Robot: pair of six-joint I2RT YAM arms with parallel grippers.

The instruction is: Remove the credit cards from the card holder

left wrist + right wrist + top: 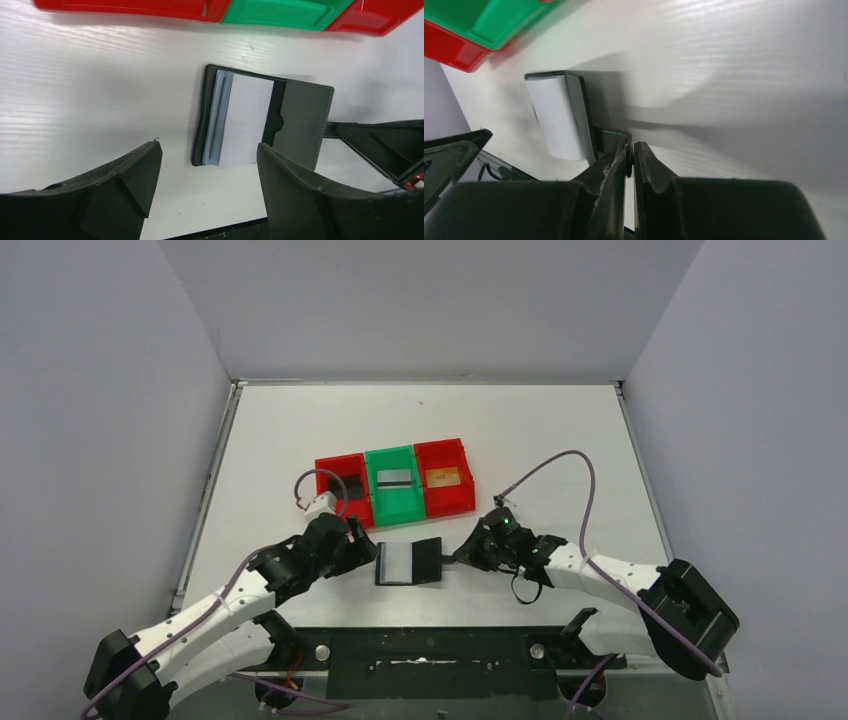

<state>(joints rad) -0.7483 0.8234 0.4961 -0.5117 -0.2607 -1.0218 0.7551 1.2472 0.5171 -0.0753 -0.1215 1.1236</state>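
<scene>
Black card holder (408, 562) lies open on white table (560, 440) w/ its right flap tilted up, near side of centre, just near of green bin (394, 502) & between the two grippers. Its left half shows a pale grey-blue inner face w/ stacked pocket edges; right half is a plain black flap w/ stitched border and a thumb notch at the fold. L gripper (362, 543) sits just left of holder, low over the table. In left wrist view its fingers (135, 175) are spread wide w/ nothing between them, holder lying just beyond the tips, not touched. R gripper (462, 556) comes in from the right. In right wrist view its fingers (609, 165) are pressed together, only a hairline gap, tips on the black strap sticking out from the flap's right edge. The strap is nipped between them. Far of the holder 3 bins stand side by side, touching: red bin (322, 468) on left w/ a dark flat item inside, green in the middle w/ a grey striped card (393, 478), second red bin (466, 480) on right w/ a tan card (442, 477). Purple cables loop off both arms.
</scene>
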